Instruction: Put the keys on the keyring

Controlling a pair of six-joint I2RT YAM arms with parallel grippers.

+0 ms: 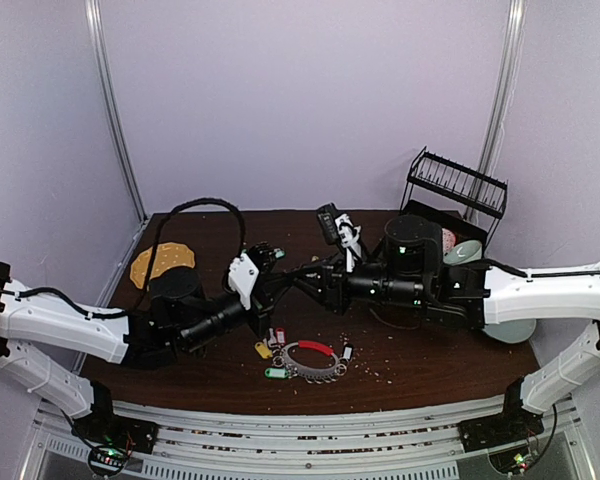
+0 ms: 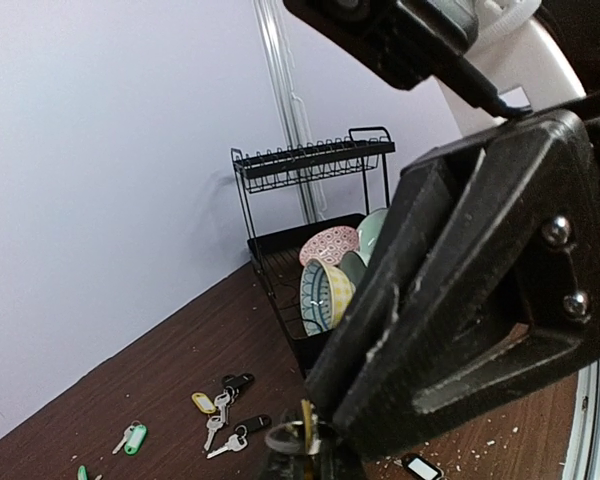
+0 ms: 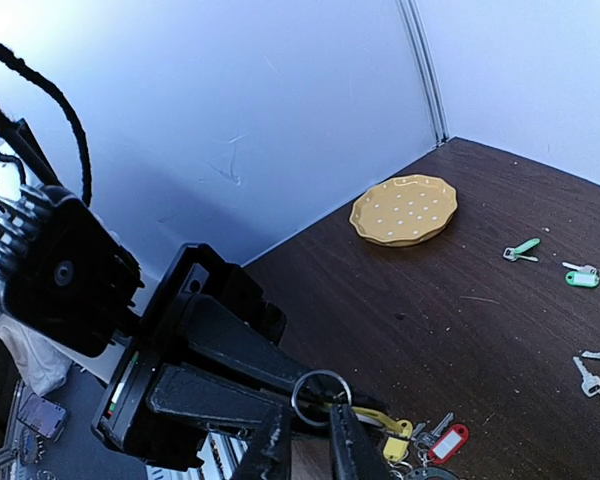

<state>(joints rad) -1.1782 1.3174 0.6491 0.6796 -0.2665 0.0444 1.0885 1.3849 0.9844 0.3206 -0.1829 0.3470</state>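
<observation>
Both grippers meet in mid-air over the table's middle. My left gripper is shut on a small silver ring from which a yellow tag hangs. My right gripper faces it, its fingers slightly apart at that ring, pinching nothing. The keyring, with its red arc and beaded chain, lies on the table below them. Loose keys lie beside it: a yellow-tagged one, a green-tagged one and a red-tagged one. More keys lie farther off.
A black dish rack holding patterned bowls stands at the back right. A yellow plate lies at the back left. Green-tagged keys and black-headed keys are scattered on the dark table, with crumbs.
</observation>
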